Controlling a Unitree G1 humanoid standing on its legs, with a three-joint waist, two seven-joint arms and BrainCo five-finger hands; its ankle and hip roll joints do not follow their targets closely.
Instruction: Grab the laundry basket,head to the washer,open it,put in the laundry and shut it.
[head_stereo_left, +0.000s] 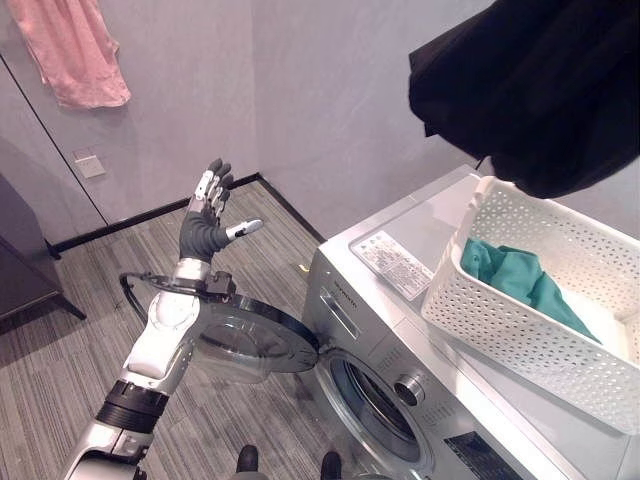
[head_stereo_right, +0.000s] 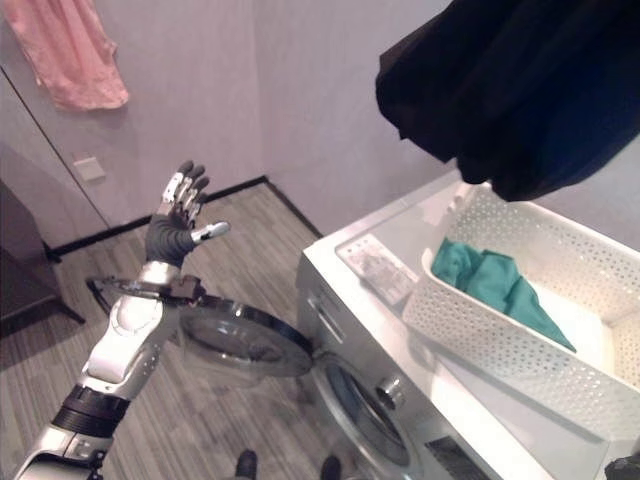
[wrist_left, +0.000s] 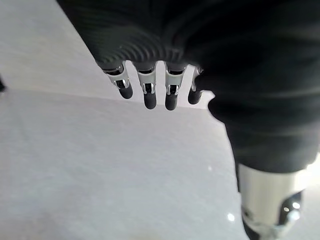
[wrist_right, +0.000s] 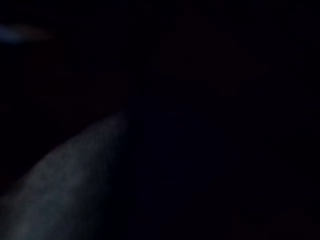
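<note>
A white perforated laundry basket (head_stereo_left: 500, 340) stands on top of the white front-loading washer (head_stereo_left: 345, 300), with a teal garment (head_stereo_left: 510, 272) lying inside it. A black garment (head_stereo_left: 540, 80) hangs in the air above the basket's far end, and the same dark cloth (wrist_right: 210, 100) lies close against the right wrist camera. The washer's round door (head_stereo_left: 250, 345) is swung wide open to the left, so the drum opening (head_stereo_left: 375, 405) is uncovered. My left hand (head_stereo_left: 205, 230) is raised above the door, fingers (wrist_left: 145, 92) straight and spread, holding nothing.
A pink cloth (head_stereo_left: 75, 50) hangs on the wall at the upper left, above a wall socket (head_stereo_left: 88, 163). A dark piece of furniture (head_stereo_left: 20, 260) stands at the left edge. Striped grey floor (head_stereo_left: 90, 320) spreads out left of the open door.
</note>
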